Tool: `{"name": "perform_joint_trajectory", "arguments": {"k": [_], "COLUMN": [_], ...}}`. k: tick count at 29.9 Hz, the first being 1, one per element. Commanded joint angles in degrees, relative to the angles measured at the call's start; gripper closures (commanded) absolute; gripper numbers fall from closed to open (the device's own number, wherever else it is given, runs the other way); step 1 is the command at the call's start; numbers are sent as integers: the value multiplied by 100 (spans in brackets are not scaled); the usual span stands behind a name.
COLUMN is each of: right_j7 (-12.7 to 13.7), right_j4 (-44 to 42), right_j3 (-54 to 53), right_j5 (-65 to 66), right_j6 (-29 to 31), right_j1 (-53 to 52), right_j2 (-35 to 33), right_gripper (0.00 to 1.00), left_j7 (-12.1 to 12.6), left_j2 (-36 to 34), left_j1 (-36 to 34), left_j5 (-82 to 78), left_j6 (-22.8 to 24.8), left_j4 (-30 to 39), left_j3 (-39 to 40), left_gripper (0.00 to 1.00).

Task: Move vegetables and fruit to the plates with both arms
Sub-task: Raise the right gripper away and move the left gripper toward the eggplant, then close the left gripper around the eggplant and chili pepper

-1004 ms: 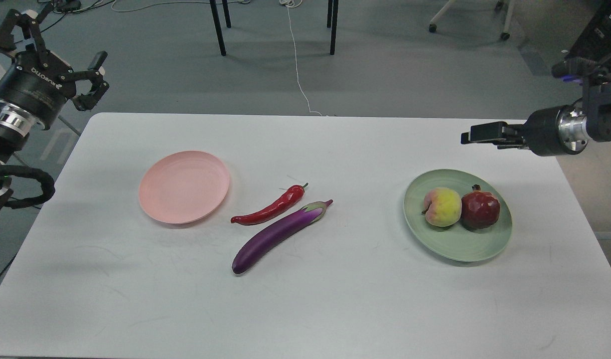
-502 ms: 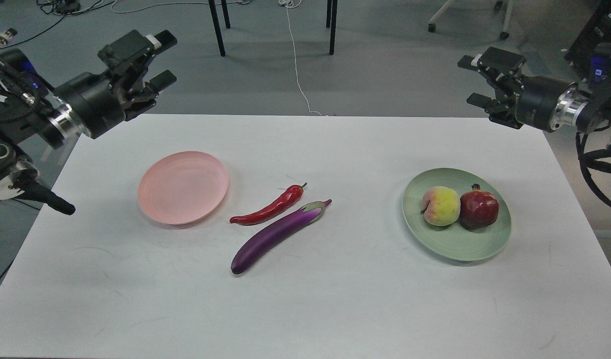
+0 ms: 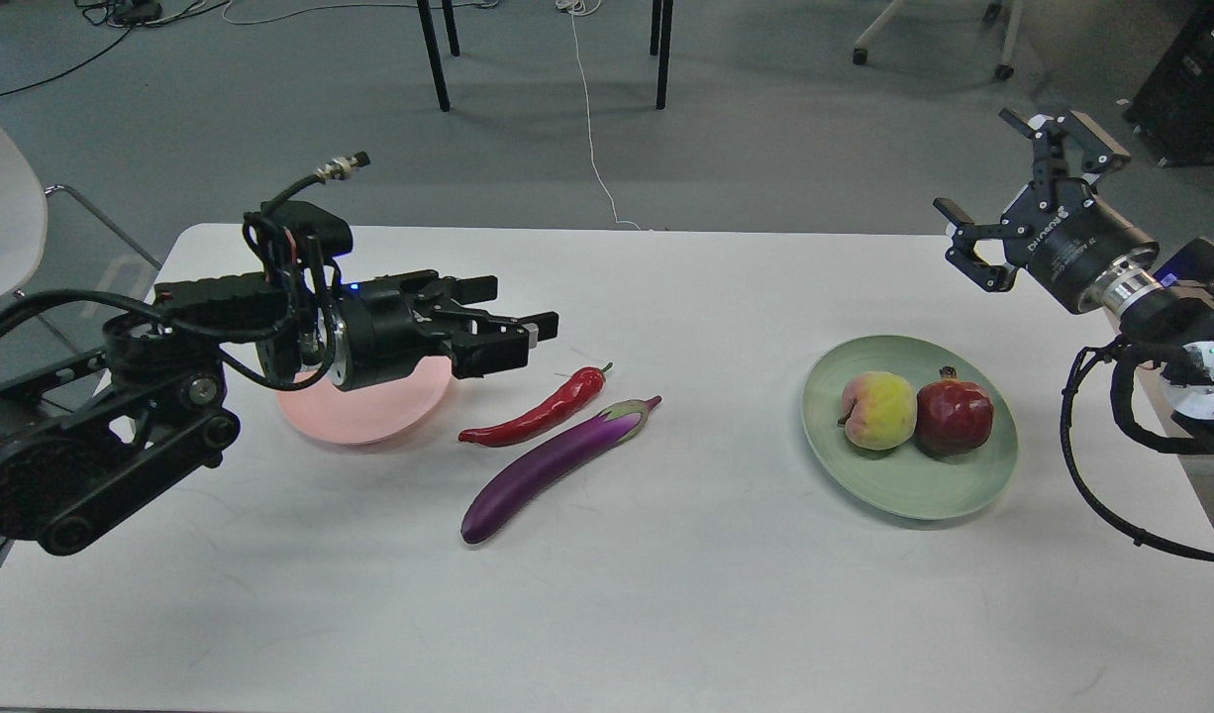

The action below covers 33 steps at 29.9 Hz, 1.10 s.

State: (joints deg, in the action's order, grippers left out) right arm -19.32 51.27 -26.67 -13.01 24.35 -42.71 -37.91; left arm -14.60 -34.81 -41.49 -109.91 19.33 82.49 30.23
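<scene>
Head view: our left gripper point(image 3: 513, 322) hangs over the far-right edge of the pink plate point(image 3: 354, 418), fingers pointing right toward the chili pepper point(image 3: 536, 416), jaws parted with a clear gap and holding nothing. The chili lies just right of and a little below the fingertips, long axis running from lower left at the plate rim up to its stem at upper right; the eggplant point(image 3: 553, 463) lies just beside it, roughly parallel, cap end up-right, on the white table point(image 3: 666, 614). Left arm is clearly nearer to both vegetables. Our right gripper point(image 3: 1013, 168) sits up at the far right corner, jaws spread wide, empty, well apart from the green plate point(image 3: 904, 490), where the peach point(image 3: 878, 410) and pomegranate point(image 3: 954, 416) sit touching. Versus half a second ago, the left arm has swung down from the far-left table corner to the plate, the right gripper has tipped upward, and vegetables, fruit and plates have not moved. We judge the chili as the next pick.
</scene>
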Motion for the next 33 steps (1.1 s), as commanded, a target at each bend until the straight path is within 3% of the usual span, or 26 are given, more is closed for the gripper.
{"name": "perform_joint_trajectory", "arguments": {"k": [1, 7, 16, 22, 27, 33], "right_j7": [-19, -19, -10, -10, -10, -10], "right_j4": [-12, -56, -21, -21, -21, 6], "right_j3": [-811, -1130, -1121, -1130, -1130, -1139], "right_j5": [-35, -26, -18, -9, 0, -9], "right_j6": [26, 158, 158, 149, 132, 114], "right_j1": [630, 992, 1028, 1019, 975, 949], "right_j2": [205, 206, 179, 205, 214, 223], "right_gripper": [2, 2, 2, 2, 2, 2], "left_j7": [10, 71, 80, 115, 387, 397], "left_j2": [255, 553, 844, 976, 1055, 1046], "left_j1": [-149, -140, -79, -52, 35, 35], "left_j5": [-960, -1509, -1509, -1509, -1509, -1509], "left_j6": [-8, -35, -35, -175, -359, -386], "left_j4": [-119, -233, -752, -839, -1094, -1112], "left_j3": [-569, -1150, -1256, -1582, -1608, -1582], "left_gripper": [8, 16, 43, 51, 61, 67]}}
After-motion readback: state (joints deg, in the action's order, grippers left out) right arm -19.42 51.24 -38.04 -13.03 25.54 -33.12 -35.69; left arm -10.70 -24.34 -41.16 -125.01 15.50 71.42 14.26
